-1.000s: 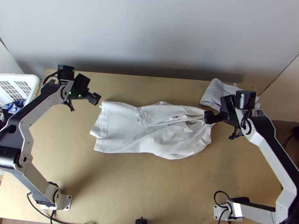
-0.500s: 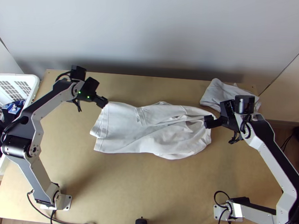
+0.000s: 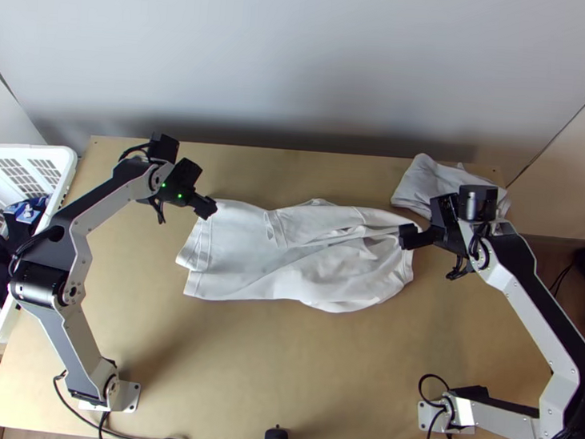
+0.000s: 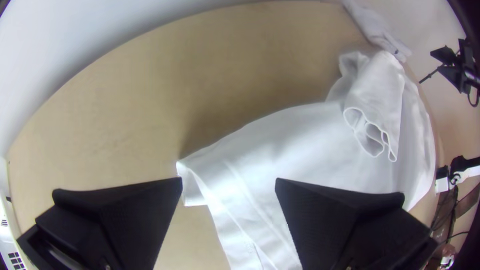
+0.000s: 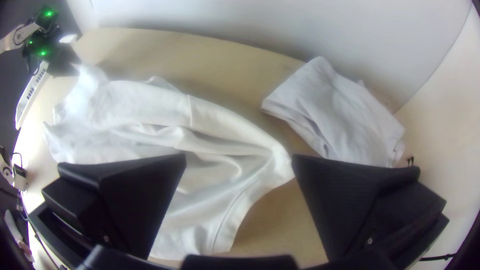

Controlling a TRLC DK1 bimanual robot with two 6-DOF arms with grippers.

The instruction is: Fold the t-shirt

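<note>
The white t-shirt lies folded lengthwise and wrinkled across the middle of the table. At its upper left corner is my left gripper; in the left wrist view that left gripper is open, with a shirt corner between and beyond its fingers. My right gripper is over the shirt's right end. In the right wrist view the right gripper stands open too, the pointed shoulder part of the shirt showing between its fingers. I cannot tell whether either touches the cloth.
Another folded pale cloth lies at the table's back right, close to the right gripper. A white basket with dark and blue items stands at the left edge. Cables run along the table's near edge.
My left gripper has moved right and slightly down the picture to the shirt's upper left corner. The right gripper has shifted slightly. The shirt lies as before.
</note>
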